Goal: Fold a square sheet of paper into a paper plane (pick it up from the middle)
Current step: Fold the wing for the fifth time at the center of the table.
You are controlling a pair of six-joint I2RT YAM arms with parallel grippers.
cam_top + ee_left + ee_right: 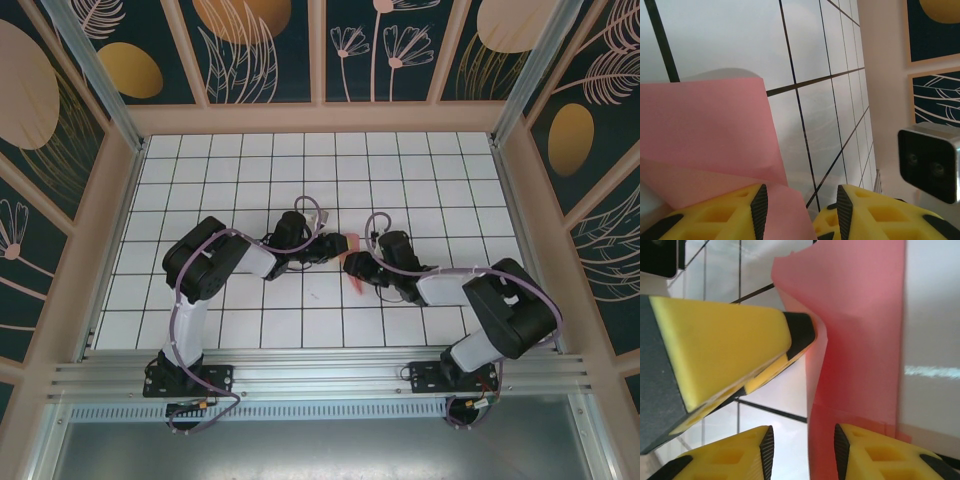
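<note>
Straddles folded pink paper (860,340) with left gripper (801,200) and right gripper (803,440), both spread (neither pinching), likely to regrip for next crease.

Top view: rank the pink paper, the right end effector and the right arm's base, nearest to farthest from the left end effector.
1. Thin salmon-pink paper sheet, at the left end effector.
2. Right end effector, just right of the paper.
3. Right arm's black base, near-right table edge.
</note>
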